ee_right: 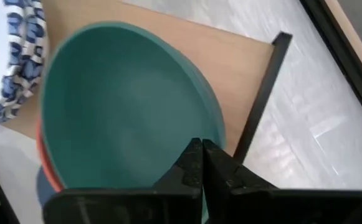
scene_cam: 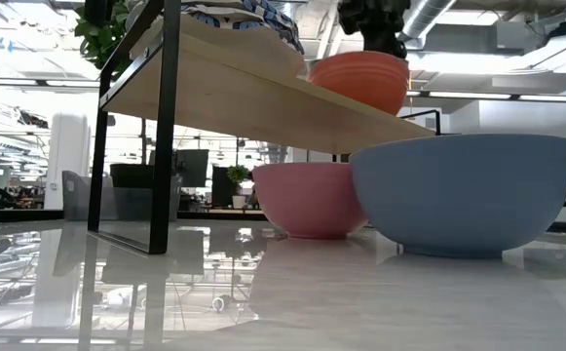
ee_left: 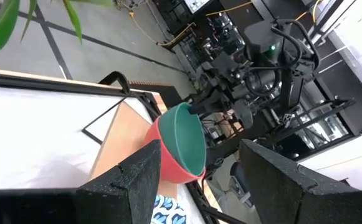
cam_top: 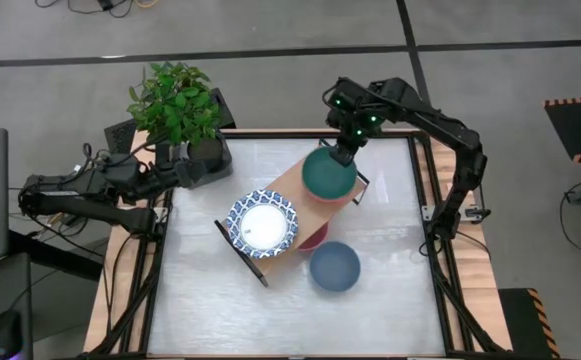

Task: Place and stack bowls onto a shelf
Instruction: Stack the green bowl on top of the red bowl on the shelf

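Green bowl (cam_top: 328, 174) sits nested in the red bowl (scene_cam: 360, 78) at the far right end of the shelf (cam_top: 288, 185), and the right gripper (cam_top: 344, 152) has its fingers shut on nothing over the green rim, arm arched over from the table's back right corner. Patterned white bowl (cam_top: 263, 223) on the shelf's near end. Pink bowl (scene_cam: 308, 198) tucked under the board, blue bowl (cam_top: 334, 266) just beside it on the table (cam_top: 210, 310). Left gripper (cam_top: 192, 170) waits by the plant (cam_top: 175, 102), fingers spread, holding nothing.

Blue bowl (scene_cam: 463, 193) beside pink bowl (scene_cam: 309, 198), next to shelf (scene_cam: 253, 97) bearing orange bowl (scene_cam: 360, 80).
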### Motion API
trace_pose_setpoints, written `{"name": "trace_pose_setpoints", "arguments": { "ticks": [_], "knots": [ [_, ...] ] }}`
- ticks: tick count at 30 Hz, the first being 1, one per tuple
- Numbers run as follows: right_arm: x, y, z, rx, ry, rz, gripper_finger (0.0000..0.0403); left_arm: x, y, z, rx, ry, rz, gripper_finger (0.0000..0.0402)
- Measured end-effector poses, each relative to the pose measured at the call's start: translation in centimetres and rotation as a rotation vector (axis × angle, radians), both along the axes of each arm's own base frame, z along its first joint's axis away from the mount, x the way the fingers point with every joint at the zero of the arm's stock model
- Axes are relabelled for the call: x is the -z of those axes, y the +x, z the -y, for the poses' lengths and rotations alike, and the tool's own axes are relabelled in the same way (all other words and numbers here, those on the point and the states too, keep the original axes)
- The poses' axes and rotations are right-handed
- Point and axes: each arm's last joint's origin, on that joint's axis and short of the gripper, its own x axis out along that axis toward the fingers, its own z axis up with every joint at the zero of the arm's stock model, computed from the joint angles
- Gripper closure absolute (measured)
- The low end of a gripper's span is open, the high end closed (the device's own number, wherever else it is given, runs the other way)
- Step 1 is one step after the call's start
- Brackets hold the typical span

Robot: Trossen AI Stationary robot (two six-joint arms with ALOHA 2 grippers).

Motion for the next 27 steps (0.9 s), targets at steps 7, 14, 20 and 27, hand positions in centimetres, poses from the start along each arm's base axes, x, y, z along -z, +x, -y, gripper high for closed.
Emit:
{"name": "trace_pose_setpoints", "arguments": {
  "ticks": [7, 14, 20, 27],
  "knots": [
    [-0.7, 0.7, -0.6, 0.0, -0.033, 0.094, 0.0374, 0.1, 0.0, 0.0, -0.001, -0.008, -0.008, 0.02],
    [-2.8, 1.6, -1.4, 0.05, -0.134, 0.293, 0.0386, 0.1, 0.0, 0.0, -0.006, -0.005, -0.009, 0.02],
    [-1.7, 3.8, -2.1, 0.077, -0.229, 0.266, 0.0378, 0.1, 0.0, 0.0, -0.006, -0.002, -0.011, 0.02],
    [0.8, 6.2, -2.8, 0.035, -0.227, 0.181, 0.0383, 0.1, 0.0, 0.0, -0.009, -0.002, -0.011, 0.02]
  ]
}}
